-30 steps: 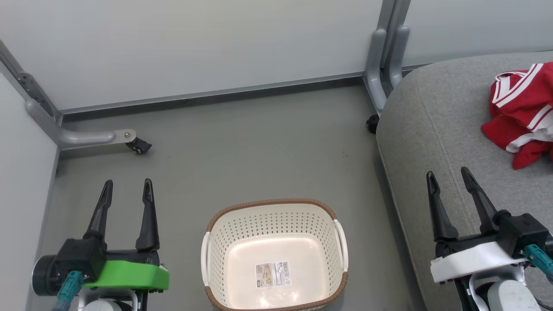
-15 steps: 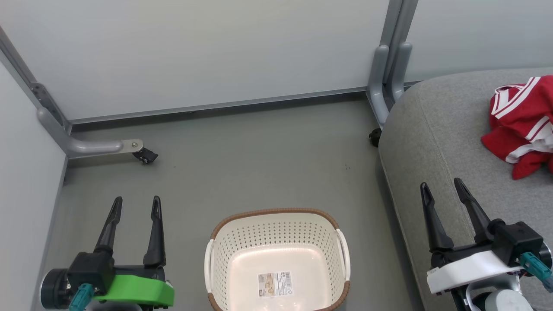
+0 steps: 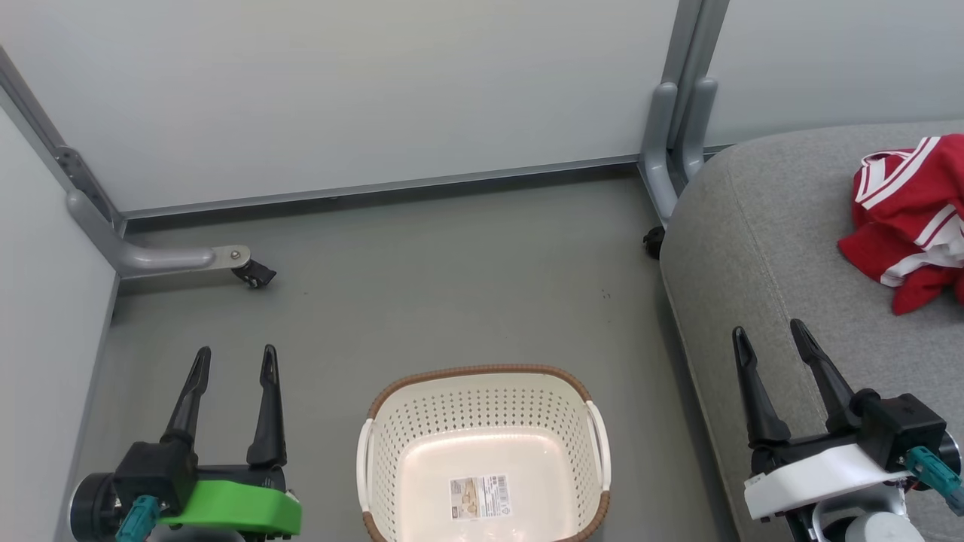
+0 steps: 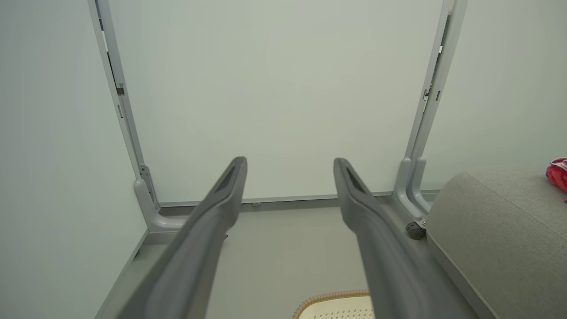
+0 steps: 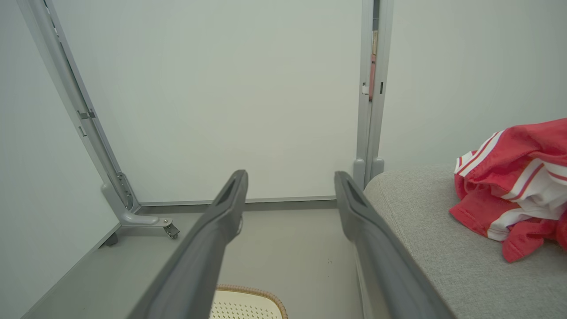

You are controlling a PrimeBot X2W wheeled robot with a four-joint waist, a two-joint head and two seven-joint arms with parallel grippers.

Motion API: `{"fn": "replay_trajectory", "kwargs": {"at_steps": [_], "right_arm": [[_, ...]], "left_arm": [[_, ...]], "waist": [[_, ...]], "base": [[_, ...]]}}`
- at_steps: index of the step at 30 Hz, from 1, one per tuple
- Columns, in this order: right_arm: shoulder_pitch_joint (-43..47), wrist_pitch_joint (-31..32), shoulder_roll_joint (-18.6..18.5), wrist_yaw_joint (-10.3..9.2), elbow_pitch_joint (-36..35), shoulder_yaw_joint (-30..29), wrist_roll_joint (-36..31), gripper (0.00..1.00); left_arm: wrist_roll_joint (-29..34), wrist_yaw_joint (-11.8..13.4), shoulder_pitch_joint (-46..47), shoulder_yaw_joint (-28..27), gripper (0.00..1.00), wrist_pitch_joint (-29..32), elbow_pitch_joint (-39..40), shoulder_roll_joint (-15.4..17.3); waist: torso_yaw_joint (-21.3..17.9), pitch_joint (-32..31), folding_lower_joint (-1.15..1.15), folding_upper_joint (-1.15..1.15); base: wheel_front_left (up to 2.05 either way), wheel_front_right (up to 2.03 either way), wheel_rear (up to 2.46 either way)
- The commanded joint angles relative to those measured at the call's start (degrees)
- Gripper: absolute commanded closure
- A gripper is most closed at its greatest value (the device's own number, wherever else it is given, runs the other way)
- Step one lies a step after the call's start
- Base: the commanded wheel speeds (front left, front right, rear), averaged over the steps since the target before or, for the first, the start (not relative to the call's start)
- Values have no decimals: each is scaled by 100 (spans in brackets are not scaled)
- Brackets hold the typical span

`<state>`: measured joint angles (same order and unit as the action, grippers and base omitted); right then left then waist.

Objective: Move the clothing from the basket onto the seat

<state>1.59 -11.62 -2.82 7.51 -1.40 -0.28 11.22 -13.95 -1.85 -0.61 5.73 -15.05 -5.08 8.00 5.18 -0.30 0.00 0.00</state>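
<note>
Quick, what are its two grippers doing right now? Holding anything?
Left gripper: open, holding nothing.
Right gripper: open, holding nothing.

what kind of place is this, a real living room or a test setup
Likely a staged test bay, not a home: pale partition panels on castered metal feet wall in a grey floor, with a grey seat and a laundry basket set out like props.

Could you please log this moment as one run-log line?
clothing: on seat | basket: empty | left gripper: open | right gripper: open
</note>
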Motion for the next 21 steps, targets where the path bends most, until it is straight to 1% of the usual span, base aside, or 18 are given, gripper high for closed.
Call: {"fn": "replay_trajectory", "kwargs": {"at_steps": [1,11,12,17,21], "right_arm": [[56,-18,-15,-4,14,-8,30,0],[54,-28,-15,-4,32,2,36,0],[1,-1,0,0,19,5,10,100],[50,4,46,1,267,25,41,100],[22,70,25,0,329,23,478,100]], "left_arm": [[45,-24,-50,-33,0,-18,-10,-20],[181,-41,-58,-106,0,-18,-100,-74],[125,-18,0,-92,100,0,-90,-63],[58,-18,-23,-54,100,45,-352,-116],[-343,-46,22,-120,100,161,-405,-140]], "waist": [[5,7,0,0],[21,-2,0,0],[21,-1,0,0],[19,-1,0,0],[4,0,0,0]], "base": [[0,0,0],[0,0,0],[0,0,0],[0,0,0],[0,0,0]]}}
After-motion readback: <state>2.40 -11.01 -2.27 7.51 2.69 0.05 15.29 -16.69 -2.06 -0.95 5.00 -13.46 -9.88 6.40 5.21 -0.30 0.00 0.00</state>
